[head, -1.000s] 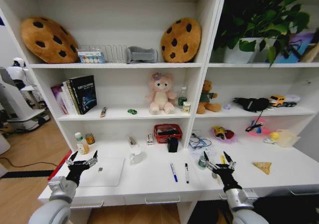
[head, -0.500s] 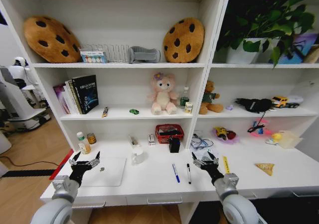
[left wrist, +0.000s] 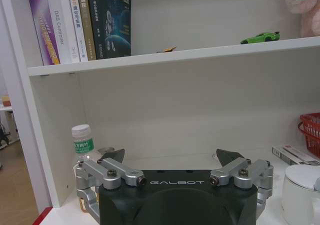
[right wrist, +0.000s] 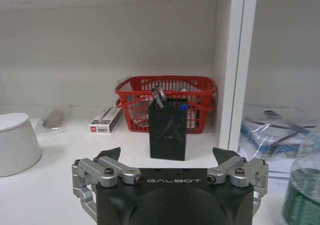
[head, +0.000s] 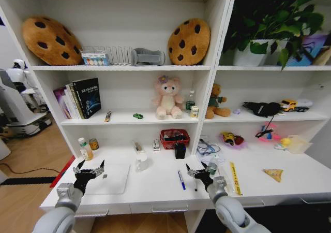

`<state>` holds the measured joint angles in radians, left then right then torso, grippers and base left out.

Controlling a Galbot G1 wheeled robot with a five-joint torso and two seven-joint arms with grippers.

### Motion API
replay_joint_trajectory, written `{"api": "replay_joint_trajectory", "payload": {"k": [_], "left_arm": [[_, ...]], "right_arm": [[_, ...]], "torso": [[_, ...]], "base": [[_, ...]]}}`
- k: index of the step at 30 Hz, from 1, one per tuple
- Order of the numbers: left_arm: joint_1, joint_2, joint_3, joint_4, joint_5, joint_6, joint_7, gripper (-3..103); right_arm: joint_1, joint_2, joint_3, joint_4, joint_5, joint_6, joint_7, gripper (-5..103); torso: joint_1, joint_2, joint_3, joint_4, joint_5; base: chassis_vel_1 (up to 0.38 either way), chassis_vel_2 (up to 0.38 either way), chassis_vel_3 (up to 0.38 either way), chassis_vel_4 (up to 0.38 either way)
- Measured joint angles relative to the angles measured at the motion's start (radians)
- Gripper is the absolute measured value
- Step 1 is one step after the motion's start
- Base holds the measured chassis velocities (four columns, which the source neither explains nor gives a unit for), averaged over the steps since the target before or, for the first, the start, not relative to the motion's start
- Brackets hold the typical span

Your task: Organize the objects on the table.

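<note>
Right gripper (head: 196, 173) hovers low in the centre of the head view, fingers spread apart and holding nothing, directly over a black pen (head: 195, 181) and just right of a blue pen (head: 180, 179) lying on the white table (head: 160, 189). Left gripper (head: 88, 169) sits at the lower left, also spread wide and empty, above the near edge of the silver laptop (head: 111, 178), whose lid looks closed, though the angle is poor. Both wrist views show "GALBOT" printed on the black gripper bodies.

A small clear bottle with a green label (left wrist: 83, 147) stands at the table's left end; its characters are legible in the left wrist view. Beyond the right gripper stand a black mesh pen holder (right wrist: 168, 134) and a red basket (right wrist: 167, 101), with a white mug (head: 141, 161) to their left. On the shelf above, a tiny green toy car (left wrist: 259, 37) rests near upright books (left wrist: 80, 22), one spine reading "DAS Controlar" or similar. White shelving rises behind; wooden flooring shows at the far left.
</note>
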<state>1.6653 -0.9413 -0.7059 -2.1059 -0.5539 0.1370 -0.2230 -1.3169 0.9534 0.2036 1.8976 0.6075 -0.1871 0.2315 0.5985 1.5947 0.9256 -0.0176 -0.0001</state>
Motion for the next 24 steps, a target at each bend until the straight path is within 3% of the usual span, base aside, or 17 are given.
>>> {"api": "replay_joint_trajectory", "payload": {"k": [4,11,24], "left_arm": [[-0.001,-0.001,0.003,0.004,0.001,0.0,0.001,100],[-0.01,-0.005,0.013,0.021,0.005,0.0,0.002,100],[-0.048,0.009,0.035,0.046,-0.004,0.0,0.003,100]], "right_arm": [[0.046,0.001,-0.051,-0.017,0.027,-0.026,0.013,103],[0.151,0.024,-0.151,-0.064,0.1,-0.094,0.083,95],[0.182,0.048,-0.197,-0.085,0.175,-0.153,0.168,88]], "torso": [[0.0,0.0,0.0,0.0003,0.0],[0.0,0.0,0.0,0.0002,0.0],[0.0,0.0,0.0,0.0,0.0]], "base": [[0.0,0.0,0.0,0.0],[0.0,0.0,0.0,0.0],[0.0,0.0,0.0,0.0]]}}
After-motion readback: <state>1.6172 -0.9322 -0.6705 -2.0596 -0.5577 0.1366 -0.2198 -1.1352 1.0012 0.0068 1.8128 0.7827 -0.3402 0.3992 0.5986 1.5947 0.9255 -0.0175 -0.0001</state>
